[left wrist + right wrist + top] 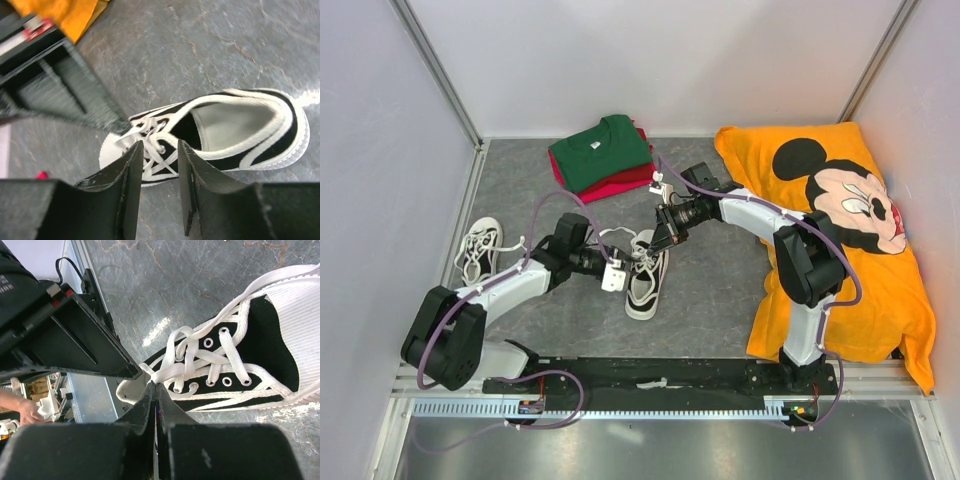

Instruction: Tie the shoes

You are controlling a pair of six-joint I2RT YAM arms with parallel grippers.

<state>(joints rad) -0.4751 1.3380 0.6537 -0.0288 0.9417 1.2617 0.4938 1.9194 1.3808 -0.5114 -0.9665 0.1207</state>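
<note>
One white and black shoe (648, 278) lies mid-table, toe toward the back, with its laces loose. My right gripper (654, 245) hangs over its laced front. In the right wrist view that gripper (156, 384) is shut, pinching a white lace (172, 371) at its tips above the eyelets. From the left, my left gripper (617, 273) comes up to the same shoe (235, 131). It (160, 145) is open over the crossed laces (157, 150) with nothing between its fingers. The other shoe (478, 250) lies at the far left by the wall.
A folded green shirt (602, 152) on red ones lies at the back centre. An orange Mickey Mouse cloth (840, 290) covers the right side under the right arm. Walls close in left, back and right. A black rail (660, 380) runs along the near edge.
</note>
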